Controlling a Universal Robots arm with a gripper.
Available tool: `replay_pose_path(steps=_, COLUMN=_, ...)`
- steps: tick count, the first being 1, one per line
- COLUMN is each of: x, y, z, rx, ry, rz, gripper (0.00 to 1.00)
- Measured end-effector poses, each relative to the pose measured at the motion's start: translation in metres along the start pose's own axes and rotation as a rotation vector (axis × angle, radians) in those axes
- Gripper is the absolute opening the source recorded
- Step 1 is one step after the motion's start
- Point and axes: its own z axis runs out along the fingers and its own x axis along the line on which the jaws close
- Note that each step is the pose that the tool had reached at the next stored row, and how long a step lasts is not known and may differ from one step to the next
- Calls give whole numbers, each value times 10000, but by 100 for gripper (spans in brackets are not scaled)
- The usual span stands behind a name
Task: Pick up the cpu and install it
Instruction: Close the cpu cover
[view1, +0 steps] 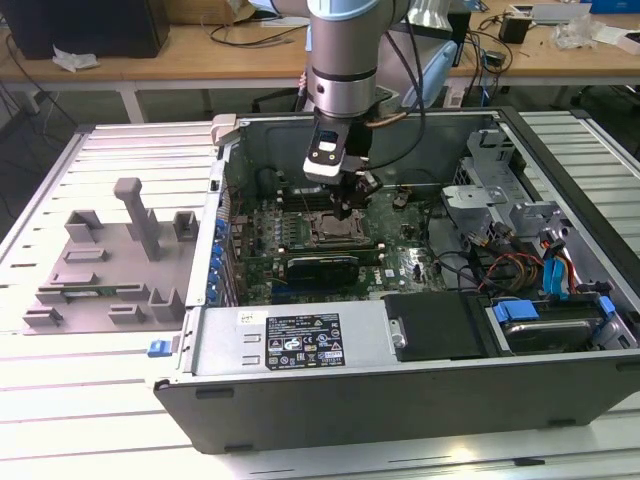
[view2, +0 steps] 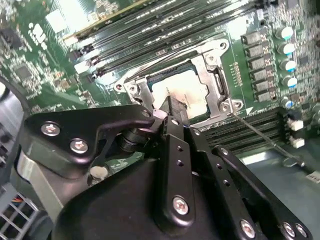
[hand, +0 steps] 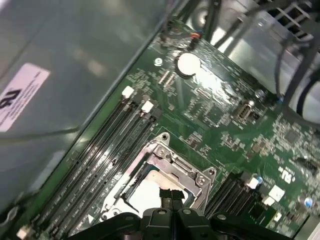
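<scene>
I am working with one arm (view1: 342, 60), which is reaching straight down into one open computer case (view1: 400, 395) lying on the slatted table (view1: 80, 400). My wrist is pointing downward, and my one pincer (hand: 170, 192) is hanging over the middle of the green motherboard (hand: 225, 115).

Its two black fingers (view2: 175, 107) are sitting drawn together, side by side, with nothing showing between them. In both wrist views their tips are hovering right at the near edge of the one cpu (view2: 186, 86); I cannot tell whether they are touching it.

The cpu is lying flat, silvery top up, inside the one socket frame (view2: 212, 64), whose metal bracket is running around it. Long dark memory slots are flanking the frame on two sides.

One grey plastic tray (view1: 100, 270) with upright blocks is sitting on the table outside the case, toward the exterior view's left, well apart from my pincer.
</scene>
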Motion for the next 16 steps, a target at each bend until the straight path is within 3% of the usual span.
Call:
replay_pose_path(steps=7, x=0, y=0, z=1, rx=-87, ry=-10, rz=-1491, gripper=11)
replay_pose_path(steps=14, x=0, y=0, z=4, rx=-207, ry=-23, rz=-3536, gripper=11)
replay_pose_path(steps=16, x=0, y=0, z=6, rx=-230, ry=-26, rz=-3922, gripper=11)
